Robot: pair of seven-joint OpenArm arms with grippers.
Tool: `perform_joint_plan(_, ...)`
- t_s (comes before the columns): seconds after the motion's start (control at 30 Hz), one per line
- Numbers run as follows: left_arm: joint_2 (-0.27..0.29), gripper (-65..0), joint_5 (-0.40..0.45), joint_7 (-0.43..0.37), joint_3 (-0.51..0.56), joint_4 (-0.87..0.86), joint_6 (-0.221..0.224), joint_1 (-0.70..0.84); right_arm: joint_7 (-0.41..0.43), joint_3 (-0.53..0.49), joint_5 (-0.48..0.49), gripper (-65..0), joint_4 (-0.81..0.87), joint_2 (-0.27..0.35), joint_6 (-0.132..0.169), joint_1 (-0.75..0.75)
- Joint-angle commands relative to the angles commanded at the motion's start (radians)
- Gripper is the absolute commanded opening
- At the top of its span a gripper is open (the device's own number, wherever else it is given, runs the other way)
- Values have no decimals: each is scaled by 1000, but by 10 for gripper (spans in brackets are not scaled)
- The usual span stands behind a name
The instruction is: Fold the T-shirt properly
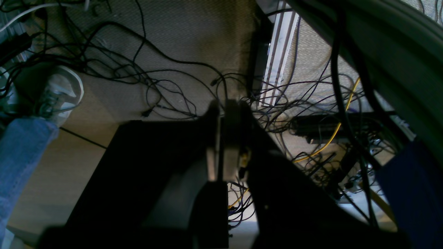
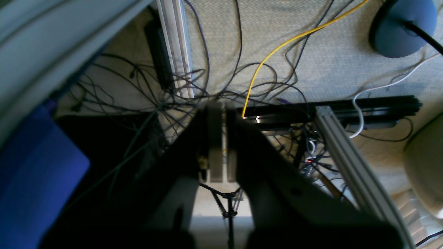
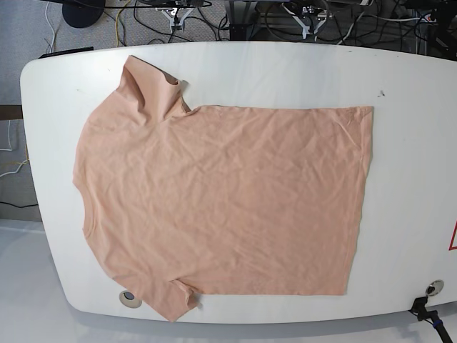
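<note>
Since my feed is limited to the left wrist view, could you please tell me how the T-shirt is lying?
Observer: It lies spread on the white table, the T-shirt's collar end toward the base view's left.
Operator: Thank you. Are both sleeves flat?
Observer: No, the sleeve at the base view's top is bunched in folds.
Operator: And the hem?
Observer: The hem runs fairly straight along the shirt's right side in the base view.

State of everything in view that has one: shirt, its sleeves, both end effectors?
T-shirt: spread out, unfolded, lightly wrinkled
upper sleeve in base view: bunched
lower sleeve in base view: creased near its opening
left end effector: looks closed, exact gap unclear
right end effector: looks closed
</note>
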Motion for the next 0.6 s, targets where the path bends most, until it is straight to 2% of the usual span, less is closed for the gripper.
perform_joint_plan(0.6,-1,-648,-3,-32,-1,-4,1,8,-3,0,3,-594,9,-7,-3,-22)
